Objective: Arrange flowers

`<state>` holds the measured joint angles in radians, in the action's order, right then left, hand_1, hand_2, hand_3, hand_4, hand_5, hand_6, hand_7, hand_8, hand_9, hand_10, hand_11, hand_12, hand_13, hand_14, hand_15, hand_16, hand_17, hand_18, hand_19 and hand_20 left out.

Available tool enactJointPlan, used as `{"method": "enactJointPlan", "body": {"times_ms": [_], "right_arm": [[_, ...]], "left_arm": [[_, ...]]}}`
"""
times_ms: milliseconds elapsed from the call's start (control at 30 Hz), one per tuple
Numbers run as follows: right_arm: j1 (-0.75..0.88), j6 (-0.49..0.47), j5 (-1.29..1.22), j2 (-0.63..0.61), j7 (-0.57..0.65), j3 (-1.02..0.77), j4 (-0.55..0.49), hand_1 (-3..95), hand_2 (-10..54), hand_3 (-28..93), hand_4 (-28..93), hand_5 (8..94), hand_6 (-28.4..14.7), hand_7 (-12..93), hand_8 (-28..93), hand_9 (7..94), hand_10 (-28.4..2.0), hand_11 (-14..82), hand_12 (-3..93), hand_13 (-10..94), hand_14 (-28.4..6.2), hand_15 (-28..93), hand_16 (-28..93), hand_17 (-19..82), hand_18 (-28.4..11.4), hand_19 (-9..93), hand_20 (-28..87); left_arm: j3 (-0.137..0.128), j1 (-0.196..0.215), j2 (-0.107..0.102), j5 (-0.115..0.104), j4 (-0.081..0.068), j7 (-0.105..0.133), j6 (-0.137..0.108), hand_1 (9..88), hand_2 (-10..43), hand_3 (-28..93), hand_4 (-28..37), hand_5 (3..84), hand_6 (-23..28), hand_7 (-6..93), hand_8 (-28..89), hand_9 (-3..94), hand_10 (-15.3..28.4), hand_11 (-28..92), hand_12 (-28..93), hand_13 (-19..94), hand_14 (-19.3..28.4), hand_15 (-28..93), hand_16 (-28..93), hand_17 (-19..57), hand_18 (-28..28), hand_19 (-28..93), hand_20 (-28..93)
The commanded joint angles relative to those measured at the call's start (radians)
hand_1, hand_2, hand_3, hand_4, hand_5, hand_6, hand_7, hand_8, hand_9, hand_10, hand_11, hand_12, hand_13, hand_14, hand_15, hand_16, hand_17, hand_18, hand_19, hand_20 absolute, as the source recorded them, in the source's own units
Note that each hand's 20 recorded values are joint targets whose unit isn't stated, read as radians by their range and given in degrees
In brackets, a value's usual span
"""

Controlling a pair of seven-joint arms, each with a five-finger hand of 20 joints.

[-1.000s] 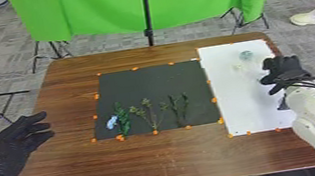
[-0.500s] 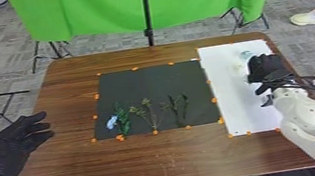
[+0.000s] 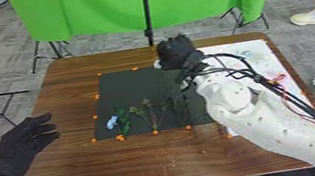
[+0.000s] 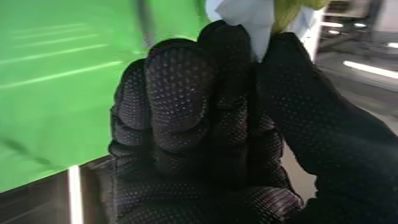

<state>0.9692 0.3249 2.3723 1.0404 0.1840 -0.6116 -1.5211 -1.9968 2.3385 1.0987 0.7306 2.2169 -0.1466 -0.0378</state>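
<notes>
Over the far edge of the black mat (image 3: pixel 136 86) is my right hand (image 3: pixel 176 53), with a small white patch beside it. In the right wrist view the thumb and fingers of my right hand (image 4: pixel 182 100) pinch a white flower (image 4: pixel 244 14) with yellow-green parts. On the near part of the mat lie a light blue flower (image 3: pixel 111 122), a leafy green stem (image 3: pixel 124 121), a thin branching sprig (image 3: pixel 151 114) and dark stems partly behind the right arm. My left hand (image 3: pixel 20 142) stays open above the table's left side.
A white sheet (image 3: pixel 253 56) lies on the right of the brown table (image 3: pixel 76 164), partly covered by the right arm. Orange markers line the mat and sheet. A green cloth (image 3: pixel 89 15) on a stand hangs beyond the far edge.
My right hand has swung from above the white sheet leftward and away to the mat's far edge. The left hand has barely moved.
</notes>
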Motion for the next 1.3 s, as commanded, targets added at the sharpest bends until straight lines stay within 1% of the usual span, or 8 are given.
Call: {"method": "enactJointPlan", "body": {"times_ms": [33, 267, 333, 633, 867, 1000, 1033, 1300], "right_arm": [[-0.090, -0.082, 0.101, 0.235, -0.050, 0.112, 0.114, 49.4, -9.5, 85, -28, 70.5, 0.2, 50, -12, 88.5, -2.8, 23.1, 48.8, 82, -2.4, 53, 35, 35, -15.7, 78, 37], [-0.126, -0.133, 0.176, 0.318, -0.057, 0.186, 0.215, 49.3, -9.5, 85, -28, 70.2, 0.4, 50, -12, 88.2, -2.8, 23.3, 48.9, 81, -2.4, 53, 35, 35, -15.6, 78, 37], [-0.141, -0.133, 0.191, 0.339, -0.044, 0.206, 0.248, 49.3, -9.5, 85, -28, 70.1, 0.6, 51, -12, 88.2, -2.7, 23.2, 48.9, 81, -2.3, 53, 35, 35, -15.5, 78, 37], [-0.164, -0.056, 0.266, 0.409, 0.037, 0.222, 0.384, 49.1, -9.5, 85, -28, 69.9, 0.8, 51, -13, 88.3, -2.6, 23.2, 48.7, 81, -2.3, 53, 35, 35, -15.6, 77, 37], [-0.159, -0.067, 0.285, 0.401, 0.070, 0.241, 0.385, 49.0, -9.5, 85, -28, 69.7, 1.0, 51, -13, 88.2, -2.6, 23.2, 48.9, 81, -2.4, 53, 35, 34, -15.6, 77, 37], [-0.118, -0.091, 0.335, 0.424, 0.034, 0.189, 0.406, 48.9, -9.5, 85, -28, 69.5, 1.1, 51, -13, 88.2, -2.7, 22.9, 48.7, 81, -2.3, 53, 35, 34, -15.7, 78, 37], [-0.116, -0.087, 0.341, 0.426, 0.033, 0.190, 0.408, 48.9, -9.5, 85, -28, 69.5, 1.1, 51, -13, 88.1, -2.6, 22.8, 48.6, 81, -2.3, 53, 35, 34, -15.8, 78, 37], [-0.111, -0.118, 0.319, 0.400, 0.104, 0.256, 0.361, 48.7, -9.5, 85, -28, 69.3, 1.4, 51, -13, 88.2, -2.5, 22.3, 48.9, 81, -2.3, 53, 35, 34, -15.7, 78, 37]], "left_arm": [[0.023, -0.010, -0.010, 0.002, -0.010, 0.005, -0.015, 29.1, 7.9, 73, -28.3, 44.5, 7.2, 31.3, -14, 41.4, 17.3, 46, 19, 36, 20.9, 70, -6, -2.8, 24.6, 67, -1], [0.034, -0.013, -0.031, 0.001, -0.007, 0.024, -0.021, 29.1, 7.8, 73, -28.3, 44.5, 7.2, 31.2, -14, 41.4, 17.4, 46, 19, 36, 20.8, 70, -6, -2.8, 24.6, 67, -1], [0.041, -0.025, -0.043, 0.001, -0.013, 0.023, -0.020, 29.1, 7.8, 73, -28.3, 44.6, 7.3, 31.2, -14, 41.4, 17.4, 46, 19, 36, 20.8, 70, -6, -2.9, 24.6, 67, -1], [0.067, -0.056, -0.069, 0.000, -0.023, 0.022, -0.006, 29.1, 7.8, 73, -28.3, 44.6, 7.2, 31.2, -14, 41.5, 17.4, 46, 19, 36, 20.9, 69, -6, -2.8, 24.6, 67, -1], [0.073, -0.059, -0.077, -0.004, -0.027, 0.028, -0.013, 29.1, 7.8, 73, -28.3, 44.5, 7.2, 31.2, -14, 41.4, 17.3, 46, 19, 36, 20.8, 70, -6, -2.8, 24.6, 67, -1], [0.080, -0.077, -0.077, -0.002, -0.032, 0.015, 0.003, 29.1, 7.8, 73, -28.3, 44.6, 7.3, 31.1, -14, 41.4, 17.3, 46, 19, 36, 20.9, 70, -6, -2.8, 24.5, 67, -1], [0.085, -0.081, -0.078, -0.002, -0.033, 0.020, 0.000, 29.1, 7.8, 73, -28.3, 44.6, 7.2, 31.1, -14, 41.4, 17.3, 46, 19, 36, 20.8, 70, -6, -2.9, 24.6, 67, -1], [0.103, -0.115, -0.085, 0.000, -0.046, 0.001, 0.018, 29.1, 7.8, 73, -28.3, 44.6, 7.3, 31.2, -14, 41.4, 17.3, 46, 19, 36, 20.7, 70, -6, -2.8, 24.5, 67, -1]]}}
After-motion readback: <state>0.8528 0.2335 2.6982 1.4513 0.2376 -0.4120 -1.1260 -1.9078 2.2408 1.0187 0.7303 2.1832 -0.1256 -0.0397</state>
